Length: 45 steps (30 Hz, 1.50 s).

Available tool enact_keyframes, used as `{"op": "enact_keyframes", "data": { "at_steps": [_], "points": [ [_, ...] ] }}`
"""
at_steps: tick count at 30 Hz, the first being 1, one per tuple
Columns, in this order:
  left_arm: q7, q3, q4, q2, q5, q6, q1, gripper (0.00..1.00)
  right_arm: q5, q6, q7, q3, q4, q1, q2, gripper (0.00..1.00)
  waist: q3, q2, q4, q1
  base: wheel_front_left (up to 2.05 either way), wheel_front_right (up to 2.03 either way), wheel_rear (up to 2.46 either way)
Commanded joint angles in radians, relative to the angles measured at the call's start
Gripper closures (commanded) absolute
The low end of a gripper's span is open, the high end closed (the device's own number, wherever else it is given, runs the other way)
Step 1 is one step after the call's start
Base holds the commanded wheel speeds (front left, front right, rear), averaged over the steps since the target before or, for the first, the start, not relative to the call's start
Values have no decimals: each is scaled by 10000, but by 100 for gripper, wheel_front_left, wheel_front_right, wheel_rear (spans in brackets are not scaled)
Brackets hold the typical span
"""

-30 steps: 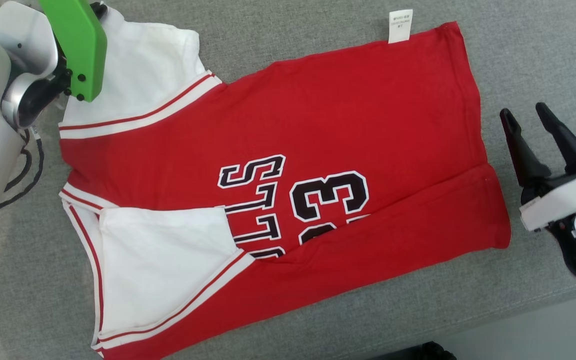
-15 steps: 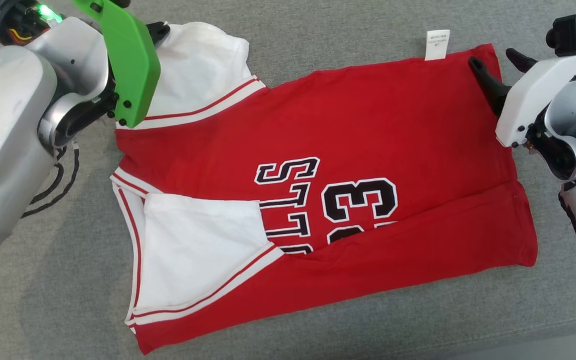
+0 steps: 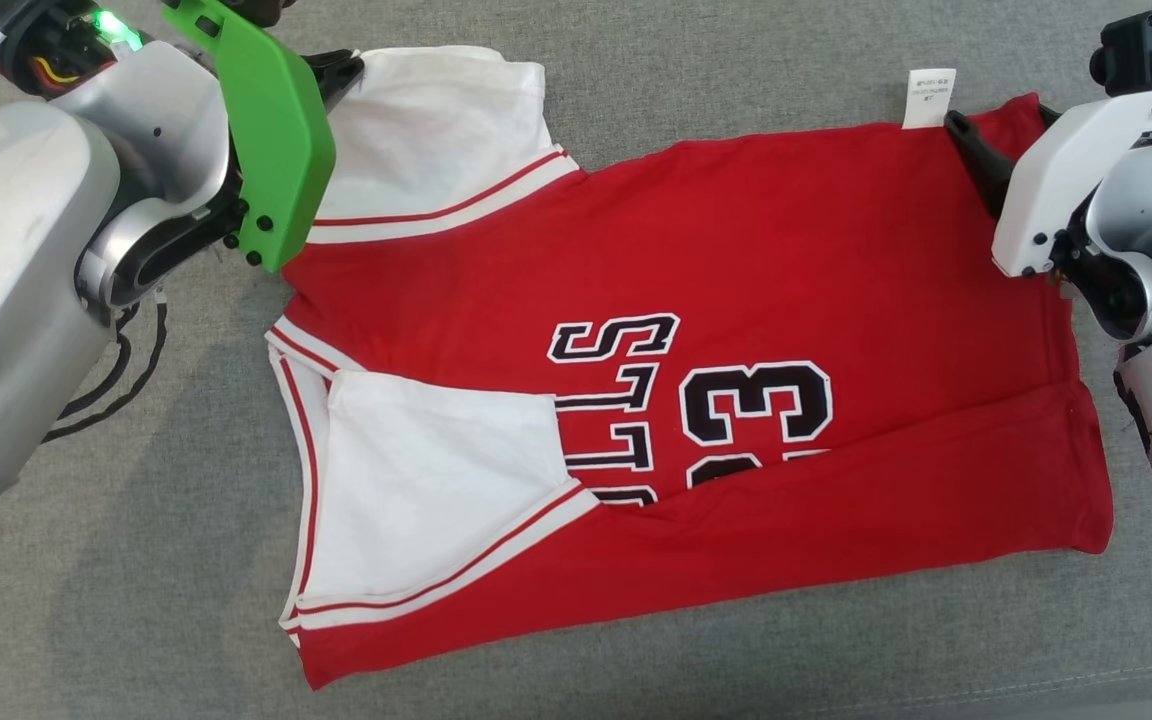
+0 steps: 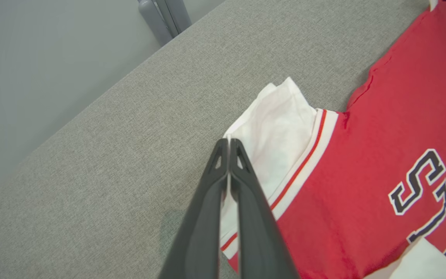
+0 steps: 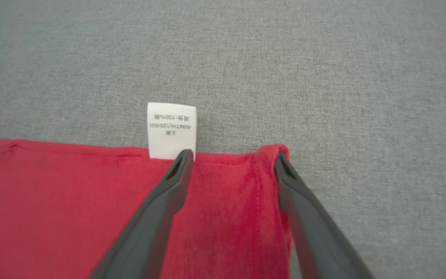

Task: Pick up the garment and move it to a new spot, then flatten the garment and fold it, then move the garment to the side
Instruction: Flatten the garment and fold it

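Note:
A red jersey [image 3: 756,260] with white sleeves and black lettering lies flat on the grey fabric surface [image 3: 636,680], its near long edge folded over. My left gripper [image 3: 344,72] is at the far white sleeve [image 3: 436,130], and the left wrist view shows it [image 4: 227,141] shut on that sleeve's edge [image 4: 281,128]. My right gripper [image 3: 1006,130] is open over the jersey's far right corner. In the right wrist view it [image 5: 232,155] straddles the red hem corner [image 5: 238,182], one finger beside the white care label [image 5: 171,130].
A black cable [image 3: 126,370] loops on the surface under my left arm. The surface's front seam [image 3: 1086,685] runs along the lower right. In the left wrist view the surface edge meets a pale wall, with a grey metal leg [image 4: 165,15] beyond.
My right gripper has moved level from the right of the jersey to its far right corner, still open. The head view has shifted, sliding the whole scene rightward. The left gripper stays at the sleeve.

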Motion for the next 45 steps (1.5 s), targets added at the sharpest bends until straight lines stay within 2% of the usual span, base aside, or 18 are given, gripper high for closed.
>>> {"op": "enact_keyframes", "data": {
  "at_steps": [1, 2, 5, 6, 12, 24, 32, 39, 45],
  "points": [
    [-30, -12, -29, 58, -88, 43, 126, 100, -47, 1, -72, -59, 74, -162, -82, 33, -3, 0, 20, 0, 0, 0, 0],
    [-38, -17, -38, 62, -90, 46, 145, 100, -70, 1, -86, -78, 104, -181, -97, 49, -2, 0, 31, 0, 0, 0, 0],
    [-27, -33, -56, 102, -97, 50, 172, 100, -195, 1, -163, -139, 198, -215, -140, 78, 12, 0, 55, 0, 0, 0, 0],
    [-7, -40, -63, 120, -104, 51, 173, 100, -251, 1, -201, -171, 229, -238, -150, 100, 17, 0, 58, 0, 0, 0, 0],
    [-267, -90, -151, 235, 191, 45, -3, 100, -497, 1, -496, -365, 314, -413, -74, 100, 30, 0, 33, 0, 0, 0, 0],
    [-3644, 91, 26, 145, 1709, -22, -896, 100, -358, -3, -1911, -1497, 109, -714, -265, 100, 256, 0, 76, 0, 0, 0, 0],
    [-4602, 185, 569, -48, 1409, -3, -278, 100, -125, -3, -2414, -1639, 148, -128, -262, 100, -27, 0, 198, 0, 0, 0, 0],
    [-5236, 292, -436, 227, 912, 420, 1131, 100, 559, -3, -2649, -1734, -125, 995, -565, 100, -430, 0, 467, 0, 0, 0, 0],
    [-5482, 252, -1937, 874, 639, 1134, 2580, 100, 1159, -3, -2651, -1868, -600, 2100, -902, 100, -806, 0, 721, 0, 0, 0, 0]
  ]
}}
